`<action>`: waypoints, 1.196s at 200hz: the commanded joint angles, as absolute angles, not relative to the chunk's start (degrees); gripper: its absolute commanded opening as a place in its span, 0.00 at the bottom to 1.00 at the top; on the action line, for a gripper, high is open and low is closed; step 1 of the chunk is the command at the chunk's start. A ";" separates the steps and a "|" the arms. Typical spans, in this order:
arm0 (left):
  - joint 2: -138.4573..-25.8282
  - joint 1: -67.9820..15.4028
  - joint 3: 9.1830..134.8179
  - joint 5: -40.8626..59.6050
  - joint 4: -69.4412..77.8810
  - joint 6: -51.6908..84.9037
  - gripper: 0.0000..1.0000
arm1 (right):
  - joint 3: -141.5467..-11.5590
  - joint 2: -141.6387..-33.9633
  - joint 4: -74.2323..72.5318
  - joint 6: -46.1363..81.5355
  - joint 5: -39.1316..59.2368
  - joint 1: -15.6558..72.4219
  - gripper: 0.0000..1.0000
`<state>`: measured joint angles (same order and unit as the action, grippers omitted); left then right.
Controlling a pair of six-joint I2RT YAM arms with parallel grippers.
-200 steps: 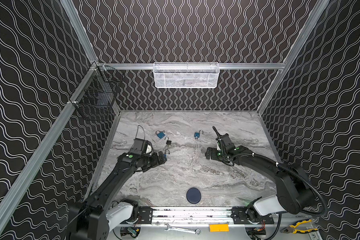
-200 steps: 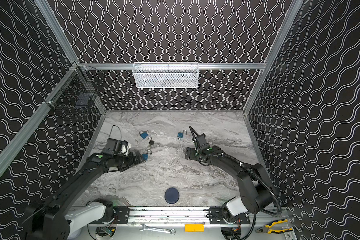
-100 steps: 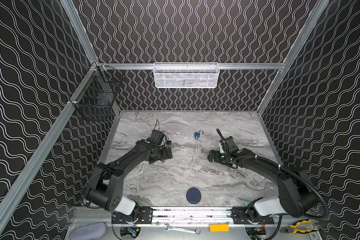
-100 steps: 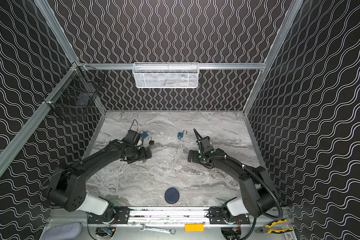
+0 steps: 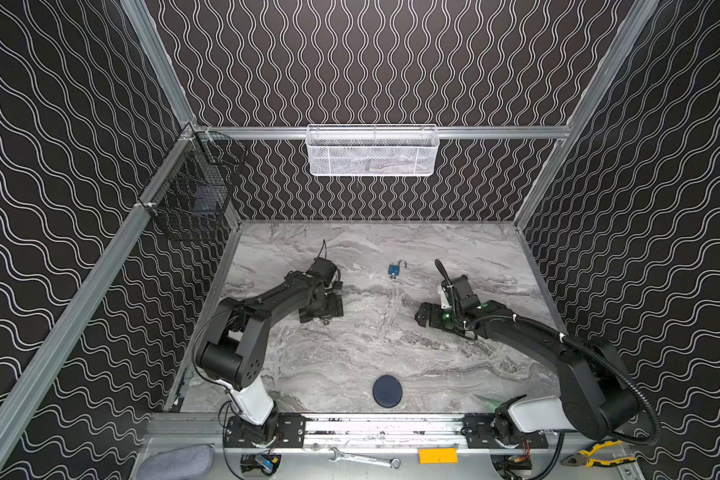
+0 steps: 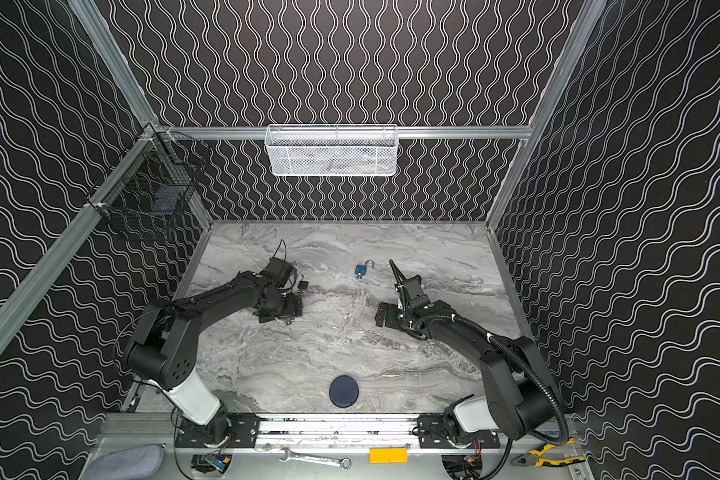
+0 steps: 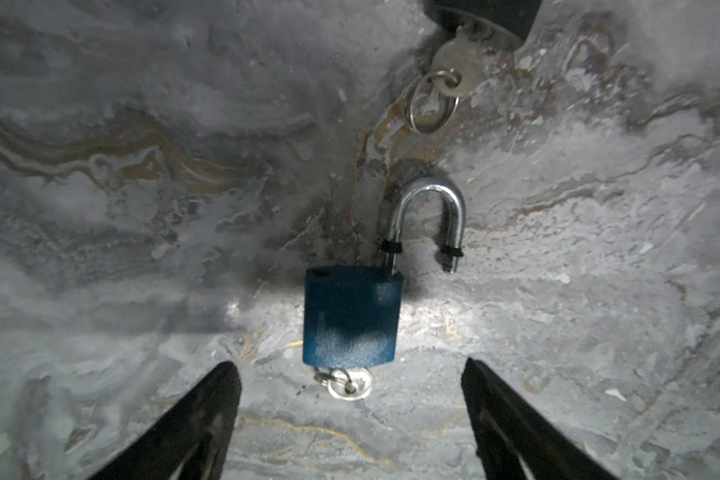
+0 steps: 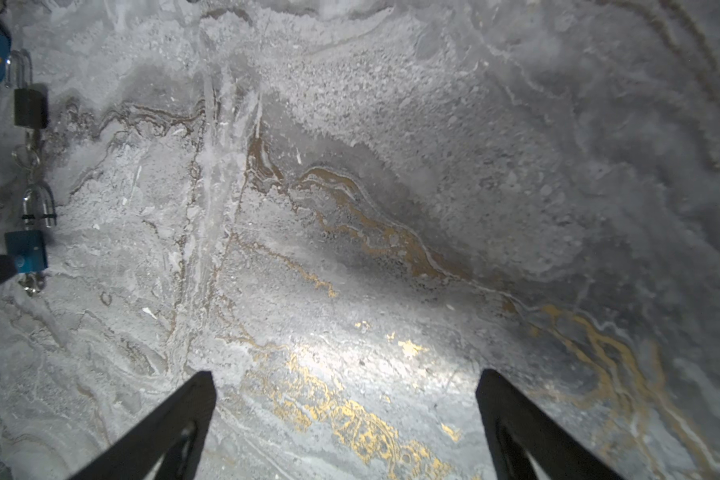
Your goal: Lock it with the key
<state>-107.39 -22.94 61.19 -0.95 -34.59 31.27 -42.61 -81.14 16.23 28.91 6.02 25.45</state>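
Blue metal padlock [image 7: 352, 316] is seen just ahead of the left gripper [image 7: 348, 370], long axis running straight away; jaws spread, nothing gripped.

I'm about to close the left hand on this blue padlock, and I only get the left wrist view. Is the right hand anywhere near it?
Observer: No. The right hand hangs open and empty over bare table, well apart from the blue padlock.
Operator: Besides that one and the black one above it, are there more locks?
Observer: Yes. In both top views a lone blue padlock lies between the two arms, farther back than either hand.
Operator: Anything toward the front?
Observer: A dark round disc lies flat near the front edge, touching nothing.
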 commanded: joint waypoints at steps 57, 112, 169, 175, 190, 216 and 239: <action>-111.94 -22.94 61.62 -2.28 -31.94 29.62 0.76 | -44.47 -80.63 13.29 27.90 10.70 25.54 1.00; -113.94 -22.94 62.45 -3.96 -32.26 28.85 0.71 | -43.90 -78.80 13.10 27.95 11.08 25.62 1.00; -116.19 -23.46 63.47 -3.16 -31.57 28.97 0.64 | -43.50 -76.91 13.18 27.58 11.16 25.57 1.00; -116.36 -23.64 63.63 -3.16 -31.72 29.07 0.63 | -43.52 -76.82 13.18 27.62 11.16 25.56 1.00; -116.76 -23.89 63.77 -2.98 -31.74 29.13 0.58 | -43.34 -76.72 13.07 27.63 11.37 25.51 1.00; -116.94 -24.41 63.90 -2.57 -31.92 28.92 0.48 | -43.08 -76.51 12.99 27.71 11.43 25.58 1.00; -116.74 -24.48 63.54 -2.56 -31.95 28.68 0.41 | -42.71 -76.21 12.84 27.77 11.67 25.54 1.00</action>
<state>-115.26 -24.34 64.55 -6.81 -32.01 29.43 -43.09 -76.71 13.63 27.81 11.25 25.47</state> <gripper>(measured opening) 0.433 0.998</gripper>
